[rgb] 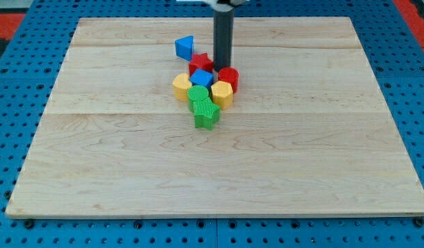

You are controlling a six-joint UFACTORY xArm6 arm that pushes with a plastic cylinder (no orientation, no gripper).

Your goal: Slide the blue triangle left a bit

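**A:** So where's the blue triangle (185, 47) sitting right now?

**B:** Far half of the wooden desk (301, 158), a little left of the middle. It's the farthest-back piece of the bunch, just apart from the rest, with open wood on its left side.

**A:** And the rod?

**B:** My tip (221, 67) comes down just right of the triangle, with the red block (200, 64) between them. The tip is right up against the cluster, touching or nearly touching the red cylinder (228, 77) on its near right. There's no hand on this arm at all, just the straight dark rod, so nothing to be apart or together.

**A:** What else is crowded in there?

**B:** A blue block (202, 78) sits in the middle of the pile, just near of the red one. A yellow block (182, 86) is on the left, another yellow block (221, 94) on the right, below the red cylinder. Two green blocks trail toward the near side: one green block (197, 94) between the yellows, and a second green block (206, 114) nearest of all. They're all packed touching or close to it.

**A:** Any boxes or trays?

**B:** Just the desk on a blue pegboard (19, 76).
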